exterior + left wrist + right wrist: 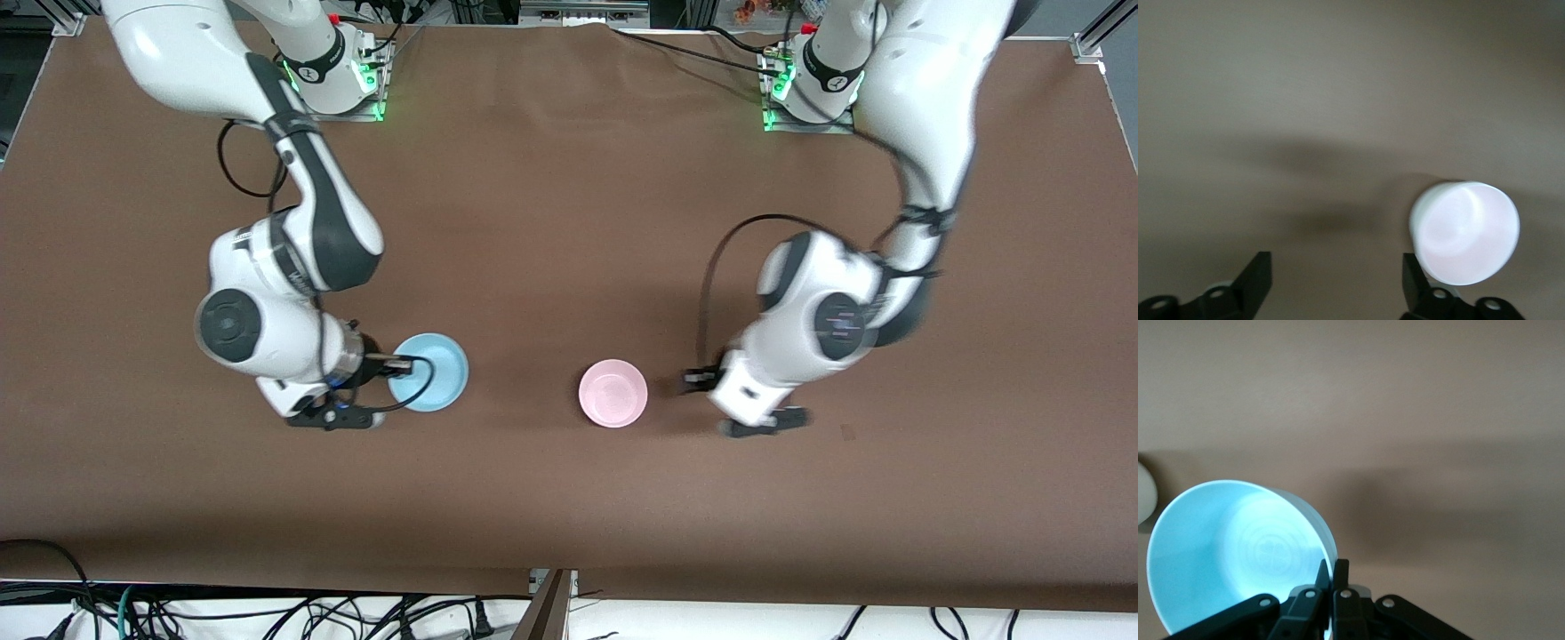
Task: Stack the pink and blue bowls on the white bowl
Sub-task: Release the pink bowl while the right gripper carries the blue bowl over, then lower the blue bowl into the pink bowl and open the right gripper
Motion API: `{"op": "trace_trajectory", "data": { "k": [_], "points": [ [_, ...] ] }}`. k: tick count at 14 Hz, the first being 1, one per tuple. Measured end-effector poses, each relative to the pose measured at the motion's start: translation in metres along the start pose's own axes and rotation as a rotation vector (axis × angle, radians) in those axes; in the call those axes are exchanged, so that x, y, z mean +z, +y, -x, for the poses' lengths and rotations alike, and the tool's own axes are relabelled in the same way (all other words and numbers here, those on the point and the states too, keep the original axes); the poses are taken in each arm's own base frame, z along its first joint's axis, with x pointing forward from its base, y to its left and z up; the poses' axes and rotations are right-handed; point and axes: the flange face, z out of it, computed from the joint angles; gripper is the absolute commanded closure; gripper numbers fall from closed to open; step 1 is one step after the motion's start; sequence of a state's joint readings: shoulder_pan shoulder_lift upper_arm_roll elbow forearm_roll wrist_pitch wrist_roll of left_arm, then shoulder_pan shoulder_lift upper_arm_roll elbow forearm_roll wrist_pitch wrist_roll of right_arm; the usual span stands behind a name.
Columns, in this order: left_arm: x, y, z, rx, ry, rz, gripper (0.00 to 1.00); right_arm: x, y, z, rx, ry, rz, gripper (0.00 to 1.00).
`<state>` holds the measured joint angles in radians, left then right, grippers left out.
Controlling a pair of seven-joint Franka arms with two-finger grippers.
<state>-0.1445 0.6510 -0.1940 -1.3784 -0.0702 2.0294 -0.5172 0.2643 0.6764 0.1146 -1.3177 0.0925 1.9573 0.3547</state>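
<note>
Right gripper [1328, 587] pinching blue bowl [428, 372] rim; left gripper [1335, 280] spread beside pink bowl [613, 393]

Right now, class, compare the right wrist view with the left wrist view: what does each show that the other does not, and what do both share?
Only the right wrist view shows the blue bowl, with the right gripper shut on its rim, one finger inside and one outside. A pale edge at that view's border is too cut off to name. Only the left wrist view shows the pink bowl, sitting in the white bowl, close to one finger of the open left gripper and not between the fingers. Both show the bare brown table. Only the left one clearly shows a white bowl.
</note>
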Motion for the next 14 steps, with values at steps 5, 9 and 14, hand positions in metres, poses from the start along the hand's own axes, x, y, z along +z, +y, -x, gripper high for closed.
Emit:
{"op": "trace_trajectory", "data": {
  "k": [5, 9, 14],
  "points": [
    [-0.175, -0.146, -0.010, 0.083, 0.015, -0.069, 0.00, 0.040, -0.096, 0.031, 0.090, 0.067, -0.040, 1.00],
    [-0.262, -0.191, 0.026, 0.048, 0.035, -0.090, 0.00, 0.076, -0.183, 0.060, 0.220, 0.129, -0.119, 1.00],
    [-0.251, -0.191, 0.040, 0.069, -0.061, -0.120, 0.00, 0.128, -0.241, 0.063, 0.322, 0.214, -0.225, 1.00]
  ]
}}
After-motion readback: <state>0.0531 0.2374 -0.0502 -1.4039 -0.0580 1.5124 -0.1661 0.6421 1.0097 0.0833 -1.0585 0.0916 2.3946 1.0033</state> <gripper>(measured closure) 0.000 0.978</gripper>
